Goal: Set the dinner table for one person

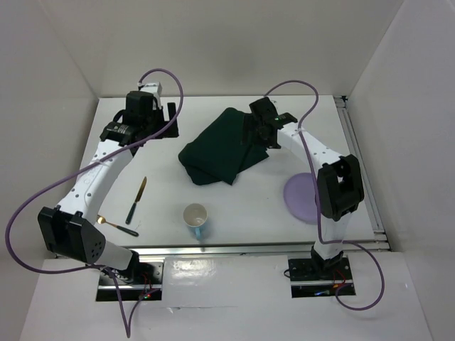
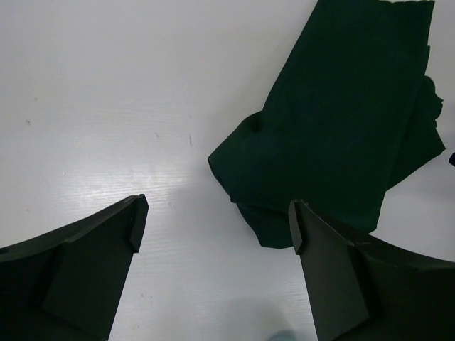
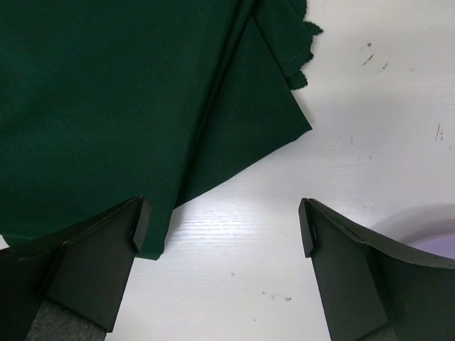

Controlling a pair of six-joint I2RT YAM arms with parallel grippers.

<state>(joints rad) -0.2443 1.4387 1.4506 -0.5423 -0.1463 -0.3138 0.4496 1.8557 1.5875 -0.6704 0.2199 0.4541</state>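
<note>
The left end effector (image 1: 169, 118), seen from the top external camera, hovers at the far left of the white surface (image 1: 163, 177) with its fingers apart and nothing between them. The right end effector (image 1: 254, 133) hangs just over the far right side of a rumpled dark green cloth (image 1: 220, 153), also apart and empty. Only this view shows the whole layout: a knife (image 1: 136, 199) and spoon (image 1: 117, 226) near left, a cup (image 1: 195, 219) near centre, and a lilac plate (image 1: 302, 199) near right, partly hidden by the right arm. The surface fills the view beneath both arms. It looks rigid, smooth and fixed, so it is nothing to grasp, and I judge that items will slide on it easily. The left wrist view shows the left end effector (image 2: 213, 220) open above bare surface (image 2: 106, 106), with the cloth (image 2: 341, 128) beyond its right finger and apart from it. Its bunched corner looks soft and limp and is probably best pinched at an edge. The right wrist view shows the right end effector (image 3: 220, 220) open, with the cloth (image 3: 106, 92) under its left finger. It reveals layered folds, a scalloped hem and the plate (image 3: 434, 234) rim.
</note>
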